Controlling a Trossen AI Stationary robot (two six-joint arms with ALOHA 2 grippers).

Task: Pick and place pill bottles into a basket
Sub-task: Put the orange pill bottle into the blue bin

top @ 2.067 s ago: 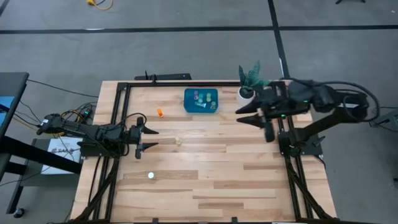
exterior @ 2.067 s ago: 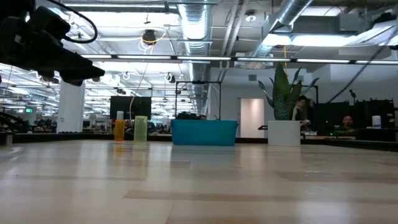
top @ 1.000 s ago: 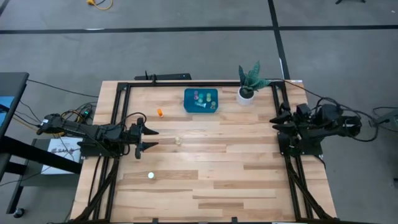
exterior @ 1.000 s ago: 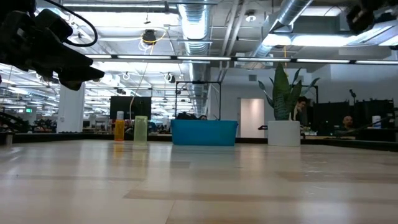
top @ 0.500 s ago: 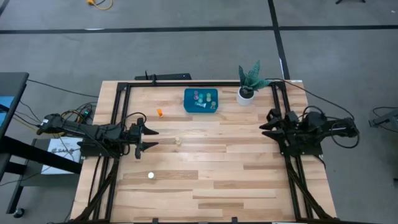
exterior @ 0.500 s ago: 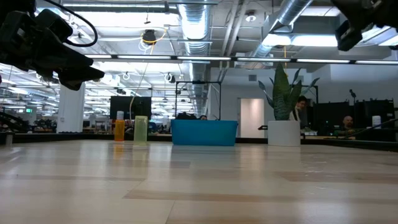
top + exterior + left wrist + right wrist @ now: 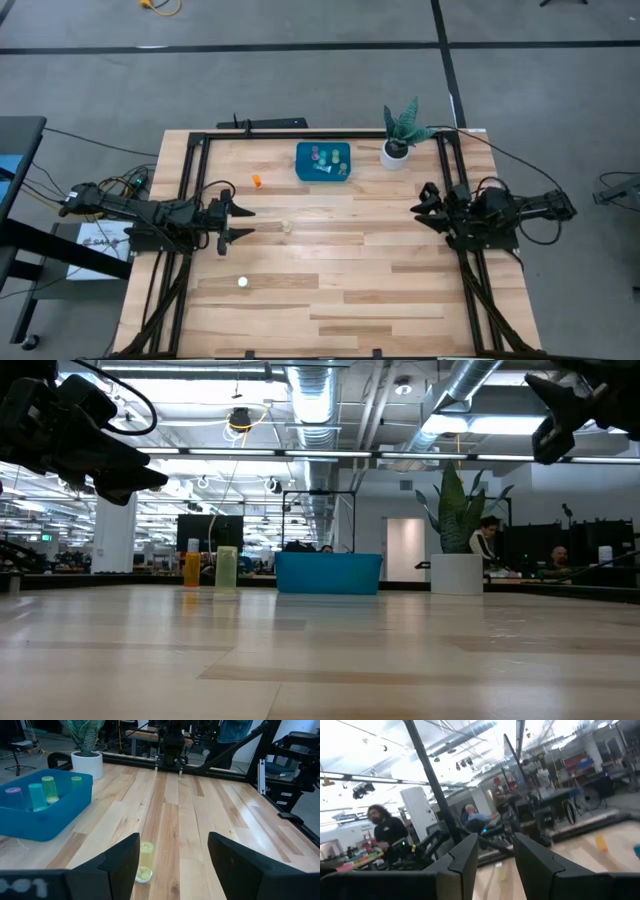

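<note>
We see a potted plant (image 7: 400,135) on the wooden table (image 7: 340,290), near the right claw (image 7: 418,203), toward the far edge. A black bar (image 7: 270,123) lies well apart from that claw.

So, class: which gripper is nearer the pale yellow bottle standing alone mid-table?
Left. The left gripper sits just beside the pale yellow bottle; the right gripper hangs far across the table.

No text, label, brand, number or sign can be read on anything here.
</note>
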